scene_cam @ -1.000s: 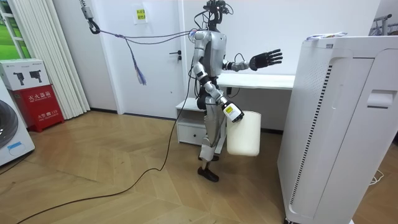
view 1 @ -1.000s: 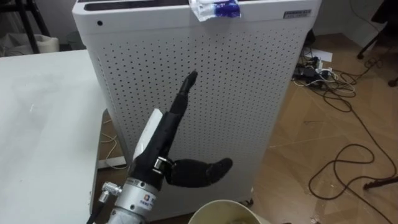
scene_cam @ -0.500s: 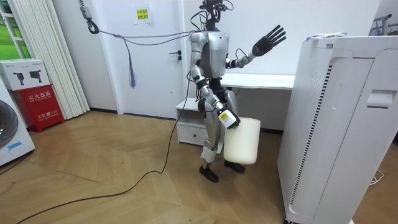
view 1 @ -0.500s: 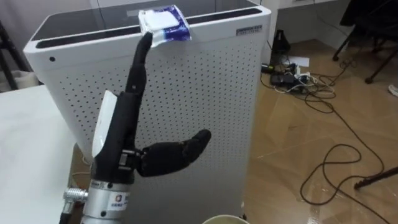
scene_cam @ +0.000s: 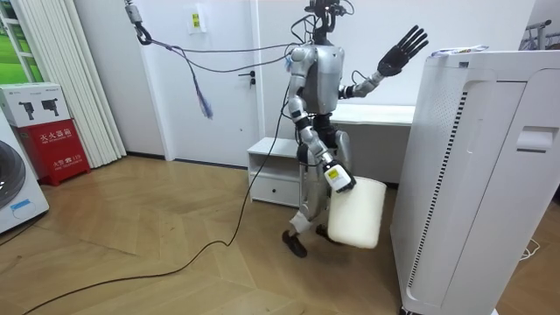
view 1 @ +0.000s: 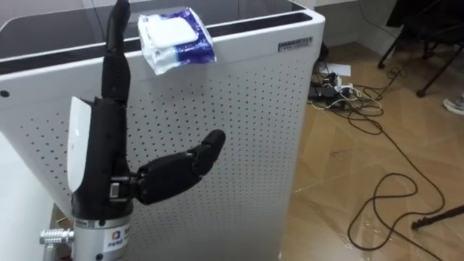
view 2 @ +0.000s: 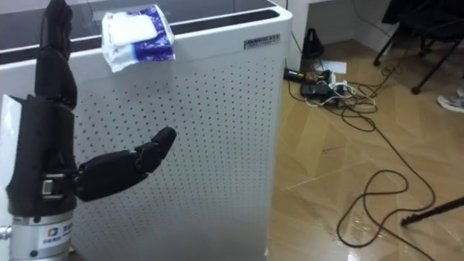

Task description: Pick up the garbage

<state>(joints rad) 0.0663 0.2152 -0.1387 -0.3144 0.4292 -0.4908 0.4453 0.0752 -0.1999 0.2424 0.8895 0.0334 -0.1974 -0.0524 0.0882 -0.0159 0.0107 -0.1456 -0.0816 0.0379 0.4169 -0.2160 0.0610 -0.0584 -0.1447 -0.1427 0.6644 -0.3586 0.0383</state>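
The fingers (view 1: 116, 29) of the left hand (view 1: 101, 156) are stretching straight up, held flat together, with the thumb (view 1: 181, 167) sticking out to the right, so the hand is spread wide and gripping nothing. The fingertips are reaching up to the level of the top edge of the tall white perforated cabinet (view 1: 239, 109), just left of a white and blue packet (view 1: 176, 40). The packet is lying on the cabinet's top at its near edge, hanging a little over the front. A gap is showing between fingertips and packet, and from the side the raised hand is stopping short of the cabinet.

The right hand (scene_cam: 337, 179) is hanging low in front of the robot's legs and carrying a white bin (scene_cam: 357, 213) by its upper edge. I cannot tell how its fingers are lying on it.

The robot is standing on the wooden floor between a white table (scene_cam: 372, 114) behind it and the cabinet, facing the cabinet. To the right of the cabinet, dark cables (view 1: 377, 130) are trailing across the floor.
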